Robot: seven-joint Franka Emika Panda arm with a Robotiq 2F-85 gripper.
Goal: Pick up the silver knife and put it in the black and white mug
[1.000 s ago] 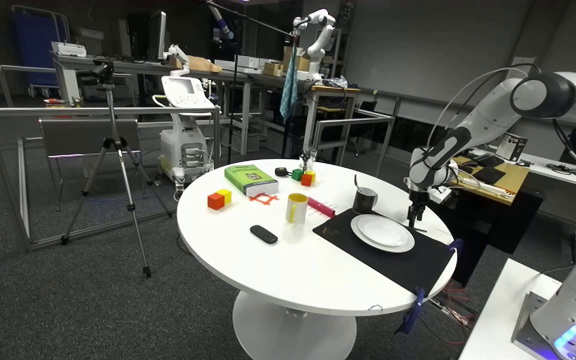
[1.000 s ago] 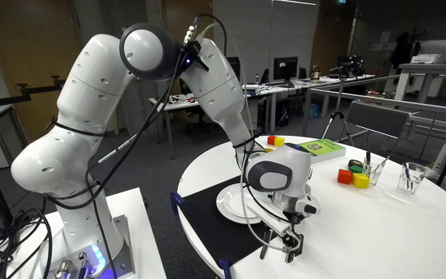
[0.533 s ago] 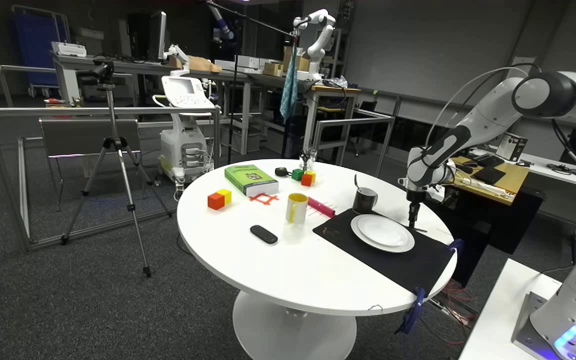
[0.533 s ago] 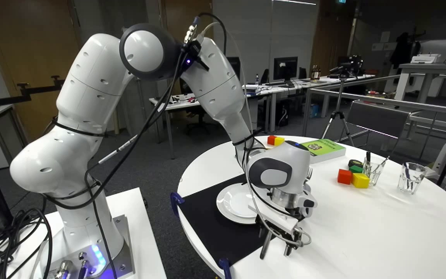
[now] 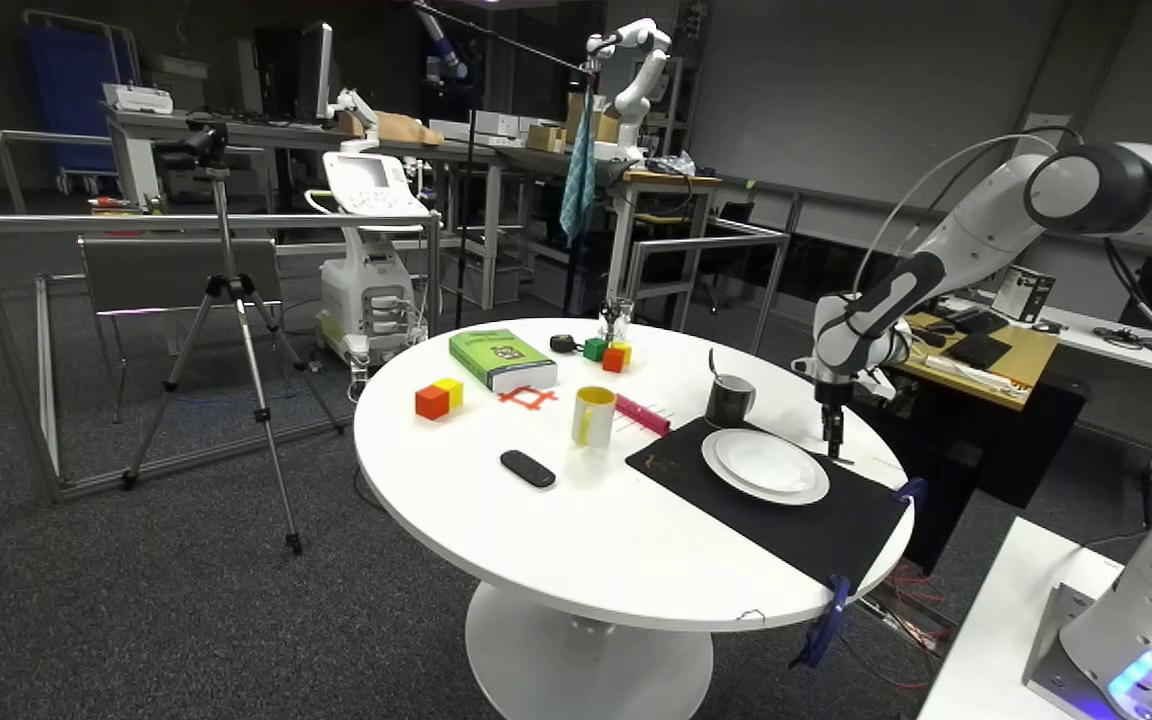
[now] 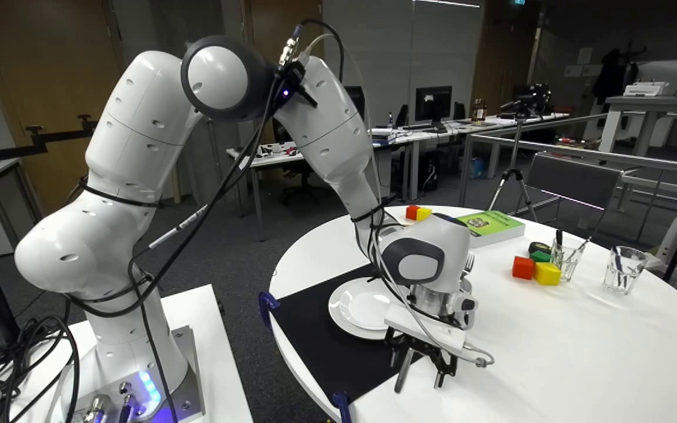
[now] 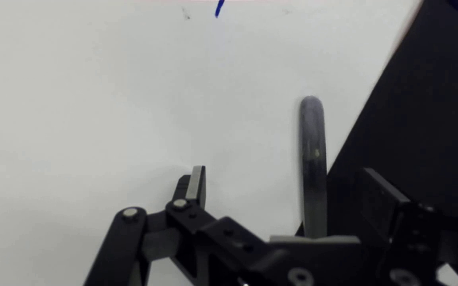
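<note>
- On the left of the round white desk point(image 5: 481, 500): a sharp-edged red block point(image 5: 432, 403) and a thick green book point(image 5: 503, 360); neither matters to the job.
- White mug point(image 5: 593, 420): a glossy cylinder with a yellow handle; by its colours, probably not the goal.
- Dark mug point(image 5: 729, 402): small, cylindrical, faintly shiny, most likely the black and white one meant. A metal fork point(image 6: 469, 262) (its tines show in an exterior view) stands in it; the knife does not, so the placing is all to do.
- White plates point(image 5: 766, 462): smooth discs, smaller on larger, on a flat black mat point(image 5: 826, 540).
- Hand point(image 7: 290, 186): fingers spread wide, black and angular with flat pads, holding nothing. It hangs low, one finger to each side of the knife.
- Silver knife point(image 7: 312, 159): slim, round-ended, softly metallic, lying across the mat's edge and partly on bare desk, closer to the mat-side finger. The approach looks nearly finished; gripping, lifting, carrying and lowering it into the mug seem left.
</note>
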